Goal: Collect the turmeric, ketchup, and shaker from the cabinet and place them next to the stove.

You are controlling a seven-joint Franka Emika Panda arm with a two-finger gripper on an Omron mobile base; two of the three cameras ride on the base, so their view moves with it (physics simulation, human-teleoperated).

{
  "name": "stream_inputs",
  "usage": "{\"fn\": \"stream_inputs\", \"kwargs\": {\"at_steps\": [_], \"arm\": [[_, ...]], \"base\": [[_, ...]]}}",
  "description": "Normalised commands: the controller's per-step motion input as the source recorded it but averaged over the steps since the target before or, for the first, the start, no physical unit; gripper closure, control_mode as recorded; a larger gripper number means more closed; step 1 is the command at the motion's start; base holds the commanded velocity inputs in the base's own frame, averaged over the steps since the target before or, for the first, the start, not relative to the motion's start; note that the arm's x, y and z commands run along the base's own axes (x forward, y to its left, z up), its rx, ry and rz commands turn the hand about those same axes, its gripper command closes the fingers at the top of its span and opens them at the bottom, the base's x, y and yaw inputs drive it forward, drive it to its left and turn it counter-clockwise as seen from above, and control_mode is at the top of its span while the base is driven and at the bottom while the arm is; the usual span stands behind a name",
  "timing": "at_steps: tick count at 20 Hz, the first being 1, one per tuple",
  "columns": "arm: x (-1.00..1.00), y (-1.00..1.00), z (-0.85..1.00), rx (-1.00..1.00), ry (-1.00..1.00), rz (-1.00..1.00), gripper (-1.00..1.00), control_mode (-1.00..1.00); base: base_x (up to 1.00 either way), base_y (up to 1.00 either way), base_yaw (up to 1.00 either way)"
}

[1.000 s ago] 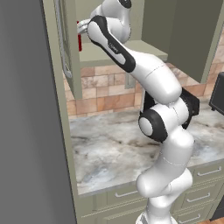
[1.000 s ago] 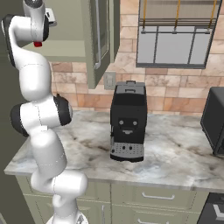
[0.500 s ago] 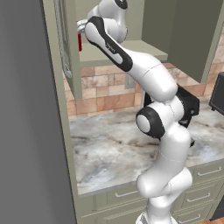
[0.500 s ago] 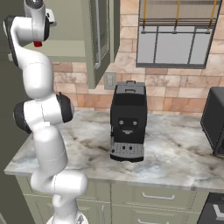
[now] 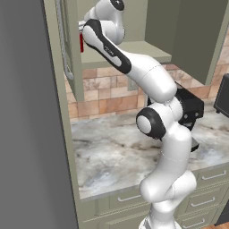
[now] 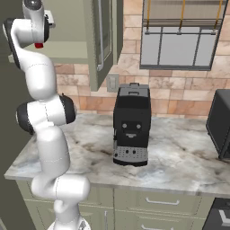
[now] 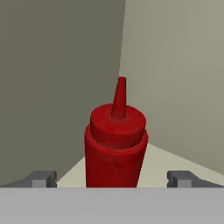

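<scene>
Our wide-open two-finger gripper [image 7: 112, 178] astride the upright slim red ketchup squeeze bottle [image 7: 115, 146] inside the pale olive wall cabinet [image 7: 175, 74], fingertips [image 7: 43, 178] apart from it

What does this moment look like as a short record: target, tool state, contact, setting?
target: ketchup, upright on the cabinet shelf
tool: open, one fingertip on each side of the bottle
contact: none visible, gaps on both sides
arm: reaching up into the open cabinet
counter: marble, coffee machine standing on it
turmeric, shaker: cannot tell where they are
</scene>
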Motion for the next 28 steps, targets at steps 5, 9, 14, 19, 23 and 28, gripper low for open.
{"fn": "stream_inputs", "kwargs": {"at_steps": [5,9,14,19,23,28], "arm": [[0.11,0.13,-0.02,0.00,0.01,0.00,-1.00,-1.00],[0.20,0.11,0.00,0.00,0.00,0.00,1.00,-1.00],[0.27,0.00,0.00,0.01,0.00,0.00,1.00,-1.00],[0.19,0.00,-0.01,0.00,0.00,0.00,1.00,-1.00],[0.04,0.01,-0.07,0.00,0.00,0.00,1.00,-1.00],[0.00,0.01,-0.02,0.00,0.00,0.00,1.00,-1.00]], "base": [[0.00,0.00,0.00],[0.00,0.00,0.00],[0.00,0.00,0.00],[0.00,0.00,0.00],[0.00,0.00,0.00],[0.00,0.00,0.00]]}}
